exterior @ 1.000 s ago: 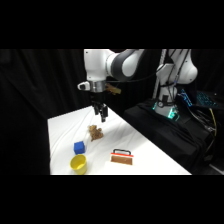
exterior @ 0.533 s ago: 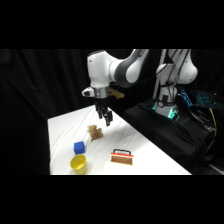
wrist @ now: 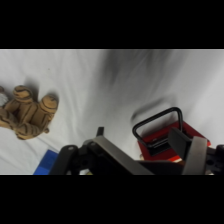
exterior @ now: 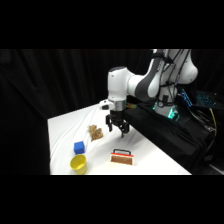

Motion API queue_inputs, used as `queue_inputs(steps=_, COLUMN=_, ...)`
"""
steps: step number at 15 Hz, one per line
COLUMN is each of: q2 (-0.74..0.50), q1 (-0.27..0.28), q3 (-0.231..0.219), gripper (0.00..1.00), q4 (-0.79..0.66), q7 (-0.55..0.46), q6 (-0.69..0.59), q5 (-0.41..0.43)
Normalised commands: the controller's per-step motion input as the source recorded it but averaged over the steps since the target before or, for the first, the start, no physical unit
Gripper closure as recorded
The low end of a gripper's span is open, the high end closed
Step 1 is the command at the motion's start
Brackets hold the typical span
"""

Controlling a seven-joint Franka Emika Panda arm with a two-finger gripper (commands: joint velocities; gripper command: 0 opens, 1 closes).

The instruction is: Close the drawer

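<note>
The drawer (exterior: 122,158) is a small brown box with orange-red trim and a black bar handle (exterior: 121,151), near the table's front edge. My gripper (exterior: 116,128) hangs open above it, slightly behind and to the left, touching nothing. In the wrist view the handle (wrist: 159,121) and the red trim (wrist: 160,149) lie between my two spread fingers (wrist: 194,150), below the gripper (wrist: 139,134). How far the drawer is pulled out I cannot tell.
A brown plush toy (exterior: 95,132) (wrist: 27,112) lies left of the gripper. In front of the toy are a blue cube (exterior: 79,147) (wrist: 47,162) and a yellow cup (exterior: 78,163). The white table (exterior: 150,160) ends close behind the drawer on the right.
The gripper has come down and moved right and forward, from above the plush toy to above the drawer. Nothing on the table has moved.
</note>
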Motion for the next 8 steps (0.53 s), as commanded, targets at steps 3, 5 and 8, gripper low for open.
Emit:
queue_inputs(steps=3, q2=0.03, q1=-0.206, q3=0.416, gripper=0.0, q4=-0.11, q7=-0.87, q6=0.3, q5=0.593)
queue_inputs(steps=5, q2=0.09, q1=-0.206, q3=0.377, gripper=0.0, q4=0.01, q7=-0.78, q6=0.18, q5=0.51)
queue_inputs(steps=8, q2=0.17, q1=-0.181, q3=0.275, gripper=0.0, q4=0.08, q7=-0.65, q6=0.14, q5=0.378)
